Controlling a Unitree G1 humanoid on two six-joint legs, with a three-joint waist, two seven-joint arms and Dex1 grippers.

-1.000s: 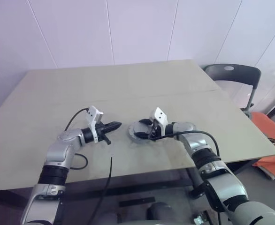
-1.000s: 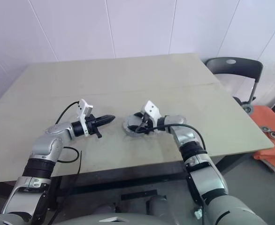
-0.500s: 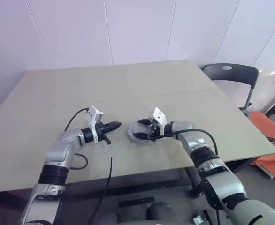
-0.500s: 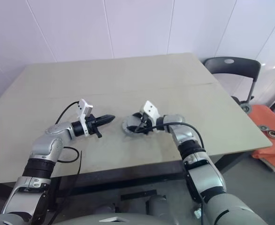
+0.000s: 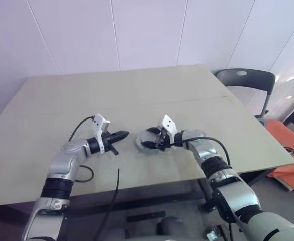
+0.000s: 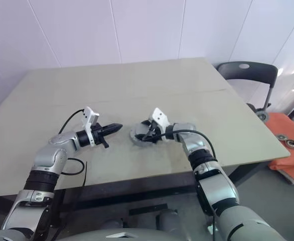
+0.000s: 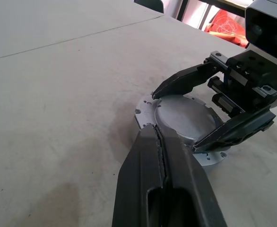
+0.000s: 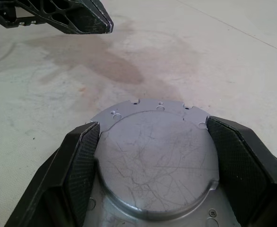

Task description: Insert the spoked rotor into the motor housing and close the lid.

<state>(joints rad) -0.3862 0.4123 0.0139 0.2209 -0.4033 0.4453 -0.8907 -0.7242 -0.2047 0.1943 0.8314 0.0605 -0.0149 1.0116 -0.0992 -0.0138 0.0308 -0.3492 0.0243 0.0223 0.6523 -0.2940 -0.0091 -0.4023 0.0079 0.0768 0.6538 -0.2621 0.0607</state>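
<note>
Centrally, the lid (image 8: pixel 155 158) lies between the right gripper's (image 8: pixel 153 156) spread fingers; the left gripper (image 7: pixel 164 156), shut and empty, points at it from just beside.

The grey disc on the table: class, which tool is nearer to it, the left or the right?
Right. The right tool has a finger on each side of the grey disc, against its rim. The left tool is shut beside the disc, clear of it.
</note>
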